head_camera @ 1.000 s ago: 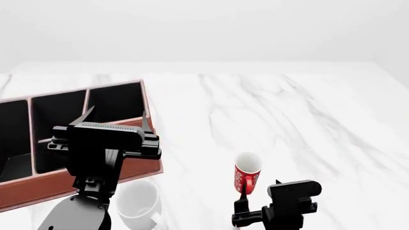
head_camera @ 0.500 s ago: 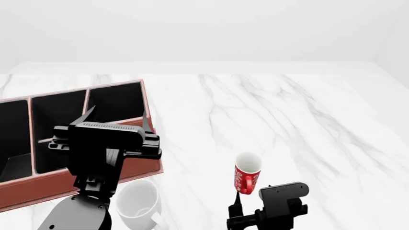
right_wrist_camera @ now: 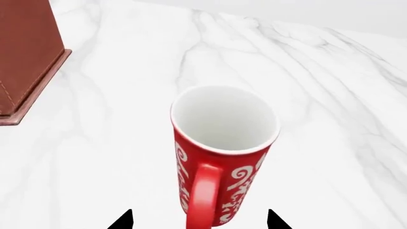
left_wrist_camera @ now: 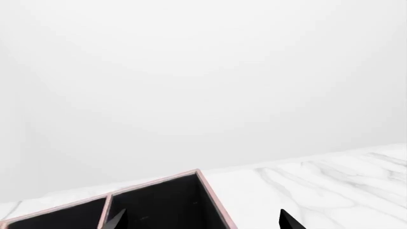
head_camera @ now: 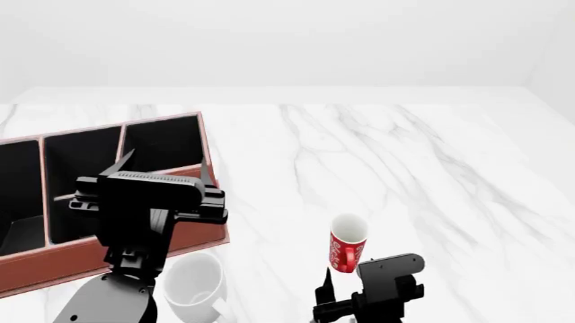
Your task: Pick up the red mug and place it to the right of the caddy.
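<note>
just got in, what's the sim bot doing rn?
The right gripper is open and lined up on the red mug, fingertips either side of the handle end, no grasp yet. The mug stands upright on the marble table, to the right of the caddy and apart from it. The left gripper hovers open over the caddy. A white mug sits in front of the caddy.

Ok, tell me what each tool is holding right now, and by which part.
Nothing is held. The right tool is open, its tips either side of the red mug near the handle, not closed on it. The left tool is open above the caddy.
</note>
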Robot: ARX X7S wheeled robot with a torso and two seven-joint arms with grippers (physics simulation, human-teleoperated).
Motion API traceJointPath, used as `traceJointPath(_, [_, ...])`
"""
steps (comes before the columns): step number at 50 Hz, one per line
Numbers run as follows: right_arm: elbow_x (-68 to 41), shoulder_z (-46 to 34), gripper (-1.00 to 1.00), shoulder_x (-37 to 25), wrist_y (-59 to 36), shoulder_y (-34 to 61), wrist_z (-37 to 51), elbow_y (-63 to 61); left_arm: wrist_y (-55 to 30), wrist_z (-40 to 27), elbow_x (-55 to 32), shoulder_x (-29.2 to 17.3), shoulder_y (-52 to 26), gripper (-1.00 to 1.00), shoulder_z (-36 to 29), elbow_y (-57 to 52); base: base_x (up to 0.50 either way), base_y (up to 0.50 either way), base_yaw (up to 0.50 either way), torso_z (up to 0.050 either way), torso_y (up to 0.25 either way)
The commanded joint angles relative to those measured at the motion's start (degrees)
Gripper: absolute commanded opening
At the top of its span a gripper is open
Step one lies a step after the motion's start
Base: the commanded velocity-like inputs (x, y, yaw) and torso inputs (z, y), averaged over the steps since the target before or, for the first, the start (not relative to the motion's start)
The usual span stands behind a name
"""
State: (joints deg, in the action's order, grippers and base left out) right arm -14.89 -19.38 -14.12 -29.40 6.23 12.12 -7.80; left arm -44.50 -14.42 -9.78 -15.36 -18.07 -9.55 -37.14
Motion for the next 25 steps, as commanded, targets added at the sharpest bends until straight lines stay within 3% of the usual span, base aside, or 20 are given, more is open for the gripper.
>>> traceJointPath(1, [-0.06, -0.40, 1.00, 0.09, 0.40, 0.48, 0.00, 1.03, 0.02, -0.20, -0.22, -0.19, -0.09, 1.00, -0.22, 0.13, 0.00, 0.00, 0.00, 0.000, 0.000])
traceJointPath(25, [0.56, -1.53, 1.00, 1.26, 2.49, 3.77, -0.32, 8.37, 0.27, -0.69, -0.40, -0.56, -0.16, 1.00, -1.03, 0.41, 0.00, 0.00, 0.00, 0.000, 0.000])
